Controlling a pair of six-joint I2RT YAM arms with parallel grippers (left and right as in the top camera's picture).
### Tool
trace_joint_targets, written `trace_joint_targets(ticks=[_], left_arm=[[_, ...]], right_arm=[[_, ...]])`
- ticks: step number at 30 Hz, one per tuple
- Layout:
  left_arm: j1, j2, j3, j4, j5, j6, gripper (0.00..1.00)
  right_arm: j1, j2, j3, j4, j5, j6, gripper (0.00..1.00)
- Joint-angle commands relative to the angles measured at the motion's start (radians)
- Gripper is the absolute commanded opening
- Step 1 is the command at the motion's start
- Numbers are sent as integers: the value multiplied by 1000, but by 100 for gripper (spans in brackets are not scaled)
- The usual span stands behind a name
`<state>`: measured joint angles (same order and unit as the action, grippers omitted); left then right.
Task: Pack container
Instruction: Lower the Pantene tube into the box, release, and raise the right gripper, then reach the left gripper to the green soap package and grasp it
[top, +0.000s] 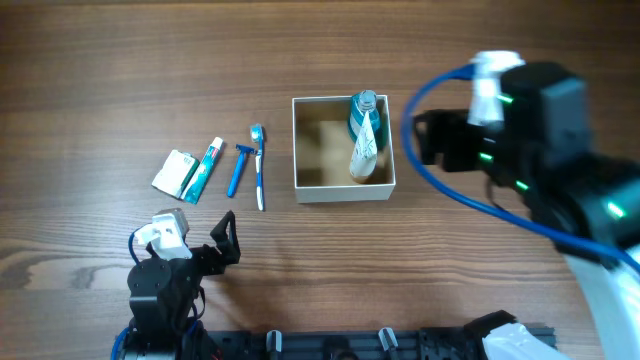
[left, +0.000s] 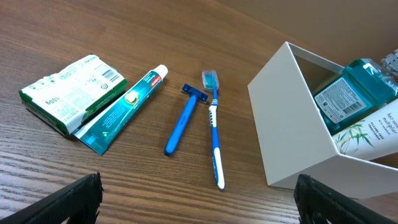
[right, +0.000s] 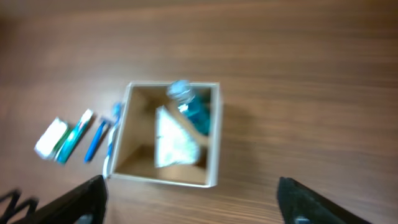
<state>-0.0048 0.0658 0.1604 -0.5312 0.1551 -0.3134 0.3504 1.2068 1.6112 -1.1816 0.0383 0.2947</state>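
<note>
The white-walled, tan-lined container (top: 343, 191) holds a teal bottle (top: 357, 118), perhaps mouthwash.

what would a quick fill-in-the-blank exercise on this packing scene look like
1. The container already holds a teal bottle and a white ____.
2. The razor lies between the toothpaste and the ____.
3. Outside the container, ____ items lie on the table.

Missing words: tube; toothbrush; four.
</note>
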Motion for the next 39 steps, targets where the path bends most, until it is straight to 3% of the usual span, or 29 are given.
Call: trace_joint_targets(ticks=[1, 4, 7, 17, 21, 23, 31, 35, 38, 39], left_arm=[[-5, -5, -13, -2, 8, -8, 100], [-5, -5, -13, -2, 8, -8, 100], [-5, -5, -13, 2, 9, -9, 100], [-5, 21, 42, -11, 43, -91, 99], [-4, 212, 229, -69, -83, -84, 99], [-3, 394, 380, -122, -135, -49, 100], [56, 1034, 881, -279, -138, 154, 100], [87, 1151, 946, -276, -169, 158, 100], [103, 1222, 945, -282, -191, 311, 100], [103, 1234, 945, -282, -191, 309, 100]], right_arm=[[-119, -13, 6, -46, 73, 54, 90], [-248, 32, 5, -85, 63, 90, 100], [-320, 109, 5, -122, 35, 127, 100], [-332, 277, 5, -156, 14, 124, 100], [-332, 284, 5, -155, 14, 125, 100], [-332, 284, 5, -154, 14, 125, 100], [-332, 284, 5, -154, 14, 125, 100], [-332, 284, 5, -154, 14, 125, 100], [-332, 284, 5, -154, 14, 125, 100], [-332, 284, 5, -154, 14, 125, 100]])
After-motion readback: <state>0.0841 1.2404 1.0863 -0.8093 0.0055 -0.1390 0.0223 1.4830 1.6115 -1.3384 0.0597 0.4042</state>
